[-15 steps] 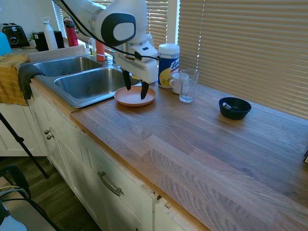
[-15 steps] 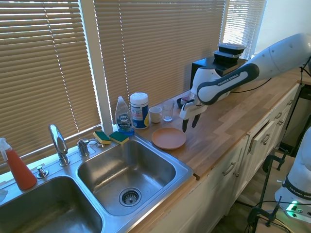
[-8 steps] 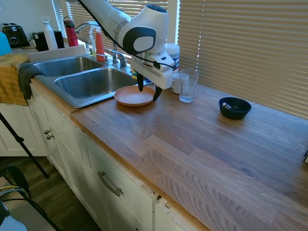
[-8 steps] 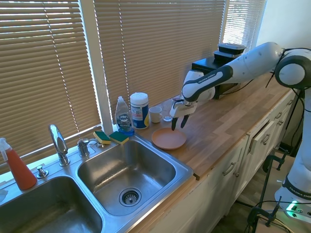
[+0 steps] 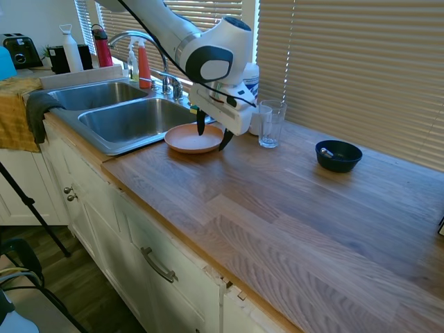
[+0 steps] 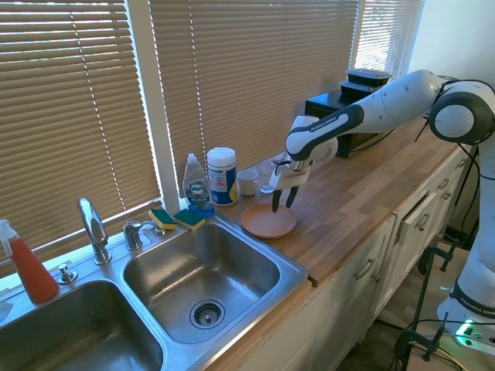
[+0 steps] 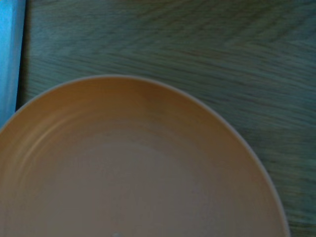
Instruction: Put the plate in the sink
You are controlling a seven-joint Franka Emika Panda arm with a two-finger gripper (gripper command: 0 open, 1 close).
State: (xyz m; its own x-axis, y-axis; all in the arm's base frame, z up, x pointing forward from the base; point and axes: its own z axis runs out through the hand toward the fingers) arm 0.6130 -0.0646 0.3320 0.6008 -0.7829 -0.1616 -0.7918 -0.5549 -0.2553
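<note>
The salmon-orange plate (image 5: pixel 189 139) (image 6: pixel 265 222) lies flat on the wooden counter, just beside the right basin of the steel sink (image 5: pixel 123 119) (image 6: pixel 203 269). My gripper (image 5: pixel 212 134) (image 6: pixel 283 202) hangs open, pointing down over the plate's edge on the side toward the drinking glass. One finger is over the plate's inside and the other is outside its rim. Nothing is held. Seen from the wrist, the plate (image 7: pixel 133 173) fills most of the picture, with bare wood beyond its rim.
A drinking glass (image 5: pixel 271 123), a white mug (image 5: pixel 254 122) and a wipes canister (image 6: pixel 222 175) stand close behind the plate. A dark blue bowl (image 5: pixel 338 155) sits further along the counter. Dish soap (image 6: pixel 197 186), sponges (image 6: pixel 177 219) and the faucet (image 6: pixel 93 227) line the sink's back.
The gripper has moved in from the counter's front side over the plate's rim and come lower, staying open. The plate has not moved.
</note>
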